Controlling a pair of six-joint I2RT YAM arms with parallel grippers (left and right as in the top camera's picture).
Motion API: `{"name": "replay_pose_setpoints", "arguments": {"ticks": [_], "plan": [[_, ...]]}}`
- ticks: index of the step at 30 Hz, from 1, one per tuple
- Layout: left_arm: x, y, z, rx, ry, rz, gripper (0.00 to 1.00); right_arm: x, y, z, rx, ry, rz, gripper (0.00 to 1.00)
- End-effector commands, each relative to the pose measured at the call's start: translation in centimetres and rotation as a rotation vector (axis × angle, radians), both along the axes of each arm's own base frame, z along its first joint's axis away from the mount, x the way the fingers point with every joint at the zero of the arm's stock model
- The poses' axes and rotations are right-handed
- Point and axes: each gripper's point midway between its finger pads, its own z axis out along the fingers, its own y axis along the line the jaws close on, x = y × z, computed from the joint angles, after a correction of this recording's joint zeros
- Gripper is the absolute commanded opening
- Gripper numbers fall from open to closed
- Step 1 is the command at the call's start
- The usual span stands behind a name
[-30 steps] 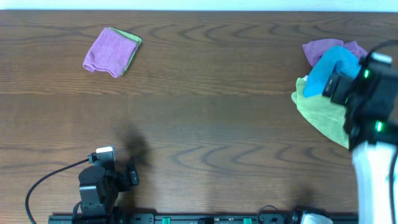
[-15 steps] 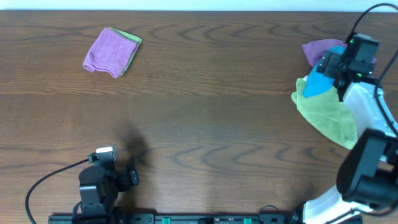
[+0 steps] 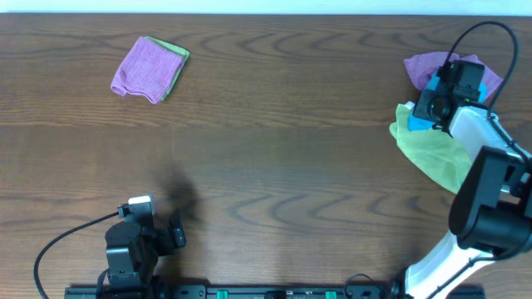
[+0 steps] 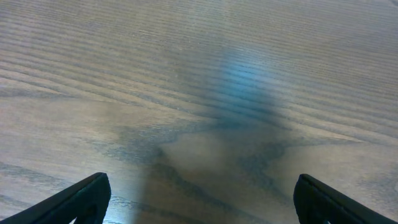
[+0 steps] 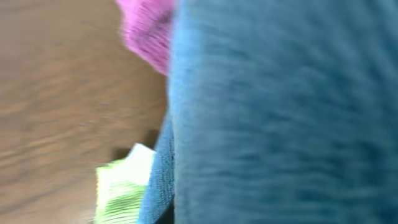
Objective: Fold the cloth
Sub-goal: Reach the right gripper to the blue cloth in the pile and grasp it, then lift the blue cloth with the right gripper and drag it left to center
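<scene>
A blue cloth (image 3: 415, 122) lies crumpled at the table's right edge, on a light green cloth (image 3: 436, 154) and next to a purple cloth (image 3: 422, 65). My right gripper (image 3: 432, 101) is down on the blue cloth and shut on it. In the right wrist view the blue cloth (image 5: 280, 112) fills most of the picture and hides the fingers, with the purple cloth (image 5: 146, 28) and the green cloth (image 5: 121, 186) at its left. My left gripper (image 4: 199, 205) hangs open over bare wood at the front left, its fingertips (image 4: 84, 199) wide apart, nothing between them.
A purple cloth folded on a green one (image 3: 150, 69) lies at the far left of the wooden table (image 3: 274, 149). The left arm (image 3: 133, 245) rests at the front edge with its cable looping to the left.
The right arm has reached forward and dropped onto the blue cloth, now covering most of it, and its gripper has gone from open to shut. The left arm has not moved.
</scene>
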Motion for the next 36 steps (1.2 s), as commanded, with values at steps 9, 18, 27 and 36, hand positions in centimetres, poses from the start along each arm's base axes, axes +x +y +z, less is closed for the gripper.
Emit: {"name": "replay_pose_setpoints", "arguments": {"ticks": [9,18,27,36], "plan": [[-0.4,0.0,-1.1,0.017,0.031,-0.012,0.95,0.3,14.3,20.3,-0.005,-0.447,0.385,0.01],[-0.4,0.0,-1.1,0.017,0.031,-0.012,0.95,-6.3,29.5,20.0,0.173,-0.352,0.772,0.01],[-0.4,0.0,-1.1,0.017,0.031,-0.012,0.95,-14.6,39.3,18.1,0.283,-0.202,1.074,0.01],[-0.4,0.0,-1.1,0.017,0.031,-0.012,0.95,-12.5,39.2,15.1,0.237,-0.155,1.003,0.01]]}}
